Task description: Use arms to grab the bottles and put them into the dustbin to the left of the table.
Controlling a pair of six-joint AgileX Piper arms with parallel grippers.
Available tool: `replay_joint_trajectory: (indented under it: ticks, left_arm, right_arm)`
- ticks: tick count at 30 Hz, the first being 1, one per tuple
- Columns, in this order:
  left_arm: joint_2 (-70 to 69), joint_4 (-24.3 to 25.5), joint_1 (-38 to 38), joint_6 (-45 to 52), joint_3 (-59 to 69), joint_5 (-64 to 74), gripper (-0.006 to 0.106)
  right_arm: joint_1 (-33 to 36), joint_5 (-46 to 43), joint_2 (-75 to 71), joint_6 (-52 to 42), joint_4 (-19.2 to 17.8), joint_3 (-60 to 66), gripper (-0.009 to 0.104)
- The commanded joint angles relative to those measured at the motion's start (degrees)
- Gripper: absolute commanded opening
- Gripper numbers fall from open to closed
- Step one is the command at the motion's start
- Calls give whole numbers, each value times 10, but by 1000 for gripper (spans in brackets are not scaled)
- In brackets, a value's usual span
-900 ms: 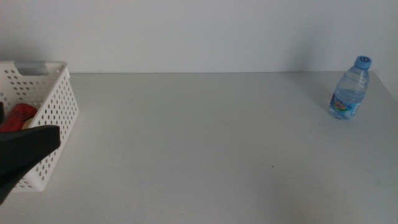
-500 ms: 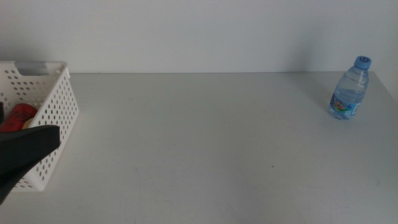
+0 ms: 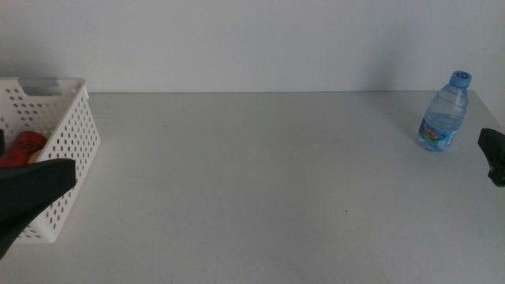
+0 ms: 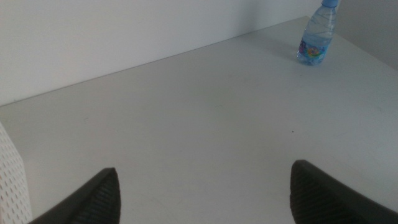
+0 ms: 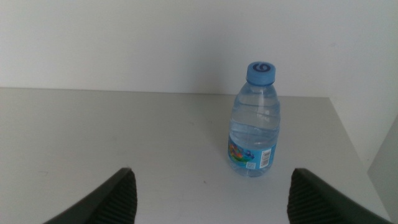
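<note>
A small clear plastic water bottle with a blue cap stands upright on the plain light grey desk, at the far end from the white perforated plastic basket. The bottle carries a blue label with coloured print near its base, and it touches nothing else. The right wrist view shows it standing straight ahead of the right hand, framed between the two dark jaws, which stand wide apart and hold nothing. In the middle view only a dark tip of this right hand shows, just beside the bottle and on the side away from the basket, not touching it.

The basket sits at the opposite end of the desk from the bottle, its slot handle at the top of the far wall. Inside it lies a red object, and a pale shape beside that is too hidden to identify. The left hand hangs in front of the basket's near wall; the left wrist view shows its jaws spread wide and empty, facing along the desk toward the distant bottle.
</note>
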Motion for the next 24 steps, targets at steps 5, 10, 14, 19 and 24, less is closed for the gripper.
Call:
replay_joint_trajectory:
  ticks: [5, 10, 14, 19, 24]
  left_arm:
    - [3, -6, -4, -9, -14, -38, 94]
    - [3, -6, -4, -9, -14, -38, 94]
    - [3, -6, -4, -9, -14, -38, 94]
    - [3, -6, -4, -9, -14, -38, 94]
    - [3, -6, -4, -9, -14, -38, 94]
  right_arm:
    - [-3, -147, 120, -7, -7, -19, 62]
    - [-3, -228, 203, -7, -7, -19, 62]
    - [-3, -304, 255, -14, -7, -19, 62]
    - [-3, -455, 311, -43, -7, -19, 62]
    - [-3, -564, 355, -54, 5, -20, 62]
